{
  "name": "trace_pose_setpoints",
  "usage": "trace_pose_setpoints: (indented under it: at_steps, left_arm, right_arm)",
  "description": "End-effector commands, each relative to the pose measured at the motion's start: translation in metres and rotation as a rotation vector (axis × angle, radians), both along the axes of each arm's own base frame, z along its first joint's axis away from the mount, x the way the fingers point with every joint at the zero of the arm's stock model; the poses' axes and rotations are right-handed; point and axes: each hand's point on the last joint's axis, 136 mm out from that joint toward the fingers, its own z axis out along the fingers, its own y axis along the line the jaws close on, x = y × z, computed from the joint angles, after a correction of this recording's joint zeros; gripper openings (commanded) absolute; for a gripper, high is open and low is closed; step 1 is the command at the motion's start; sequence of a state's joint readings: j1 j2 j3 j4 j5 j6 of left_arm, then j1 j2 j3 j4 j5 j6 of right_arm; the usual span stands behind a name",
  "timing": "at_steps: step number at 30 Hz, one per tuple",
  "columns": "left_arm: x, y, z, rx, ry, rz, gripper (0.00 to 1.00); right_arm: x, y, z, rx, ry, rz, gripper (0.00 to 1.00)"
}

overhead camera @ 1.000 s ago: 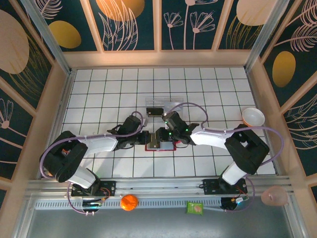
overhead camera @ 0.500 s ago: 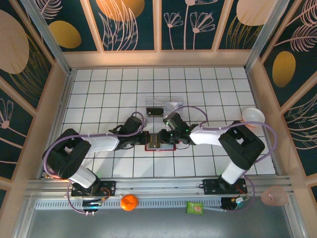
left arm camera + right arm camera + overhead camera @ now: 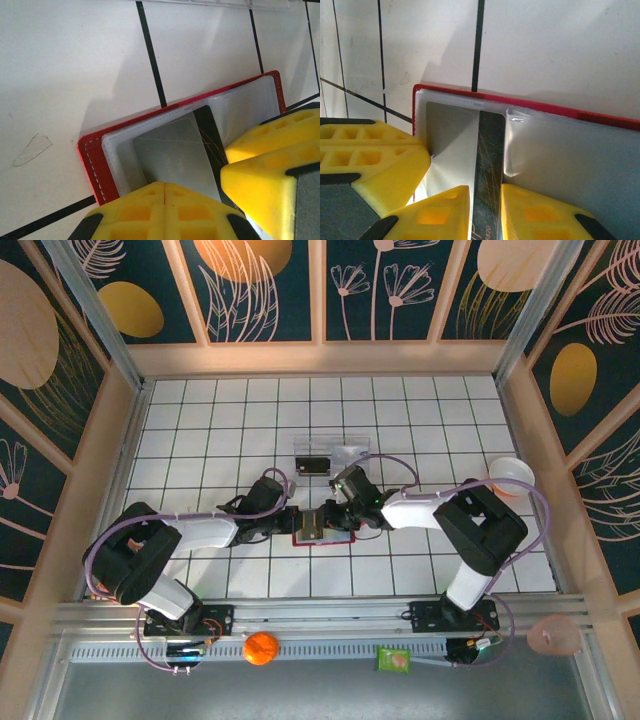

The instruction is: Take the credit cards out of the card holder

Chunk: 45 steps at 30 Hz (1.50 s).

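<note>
Red card holder [image 3: 92, 165] lies open on the white table [image 3: 65, 65] between the arms, with 1 dark card [image 3: 489, 145] in a clear sleeve, greyish where the sleeve covers it. The left gripper [image 3: 164, 186] has its jaws closed, tips on the holder (pinning it, I judge). The right gripper [image 3: 485, 192] has jaws narrowly parted astride the dark card; whether they pinch it, I cannot tell. One card is out already, in the clear tray, so pulling the one in the holder remains.

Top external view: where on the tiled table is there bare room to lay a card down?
Bare: far tiles between back wall and clear tray; tiles between tray and bowl; near strip by the rail. Crowded: centre, where left arm and right arm meet over the card holder.
</note>
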<state>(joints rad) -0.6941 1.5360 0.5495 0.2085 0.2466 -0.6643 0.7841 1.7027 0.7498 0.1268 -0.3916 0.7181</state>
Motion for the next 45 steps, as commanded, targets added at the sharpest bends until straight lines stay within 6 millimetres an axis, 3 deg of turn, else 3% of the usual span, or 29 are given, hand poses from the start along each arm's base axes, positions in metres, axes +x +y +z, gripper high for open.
trace_pose_setpoints:
  at_steps: [1,7,22,24,30,37,41,45]
  left_arm:
    - [-0.026,0.017,-0.029,0.076,0.113,0.000,0.00]
    - [-0.024,0.015,-0.026,0.072,0.106,0.002,0.00]
    - [-0.014,0.007,-0.008,0.040,0.061,-0.005,0.00]
    - [-0.011,0.004,0.003,0.023,0.029,-0.014,0.01]
    - [-0.003,-0.012,0.052,-0.100,-0.099,-0.070,0.25]
    - [-0.006,-0.028,0.102,-0.392,-0.182,-0.133,0.40]
    - [-0.009,-0.023,0.141,-0.591,-0.270,-0.148,0.53]
    - [-0.007,-0.018,0.159,-0.644,-0.320,-0.150,0.57]
  right_arm:
    - [-0.007,-0.002,-0.011,0.007,0.044,0.005,0.18]
    - [-0.006,-0.011,-0.014,-0.003,0.048,-0.021,0.00]
    - [0.000,-0.044,0.018,-0.015,-0.034,-0.108,0.00]
    - [0.000,-0.050,0.022,-0.026,-0.049,-0.115,0.00]
    - [0.008,-0.064,0.046,0.004,-0.144,-0.124,0.00]
    - [0.017,-0.056,0.103,0.202,-0.323,-0.065,0.00]
    - [0.015,-0.047,0.137,0.340,-0.391,-0.029,0.00]
    - [0.010,-0.039,0.165,0.472,-0.435,0.009,0.00]
